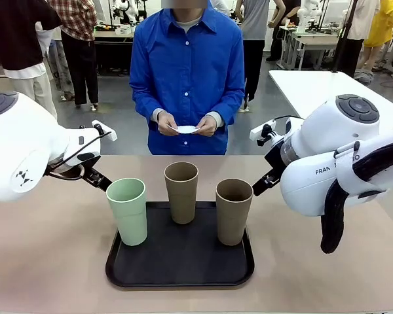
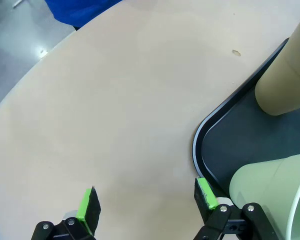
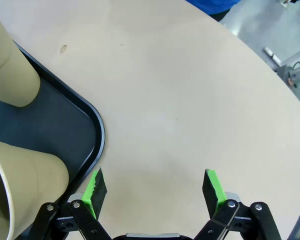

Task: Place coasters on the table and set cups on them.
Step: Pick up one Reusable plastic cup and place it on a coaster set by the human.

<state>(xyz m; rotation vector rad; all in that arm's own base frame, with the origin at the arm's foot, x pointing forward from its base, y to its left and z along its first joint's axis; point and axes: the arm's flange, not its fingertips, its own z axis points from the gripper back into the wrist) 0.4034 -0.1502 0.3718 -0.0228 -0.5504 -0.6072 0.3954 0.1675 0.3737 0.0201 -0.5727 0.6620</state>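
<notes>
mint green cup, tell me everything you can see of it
The mint green cup is a tall tumbler without a handle, tapering from a wide round rim to a narrower base, with a matte, plastic-like surface. It stands upright, mouth up, on the black tray near its left edge, apart from the two taupe cups. Nothing grips it; the left claw is open close beside it.

One green cup [image 1: 127,210], two taupe cups [image 1: 181,191], one tray [image 1: 180,265].

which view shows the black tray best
Front view: the whole black tray lies in sight, three cups standing on it. The left wrist view catches one rounded corner; the right wrist view another.
</notes>
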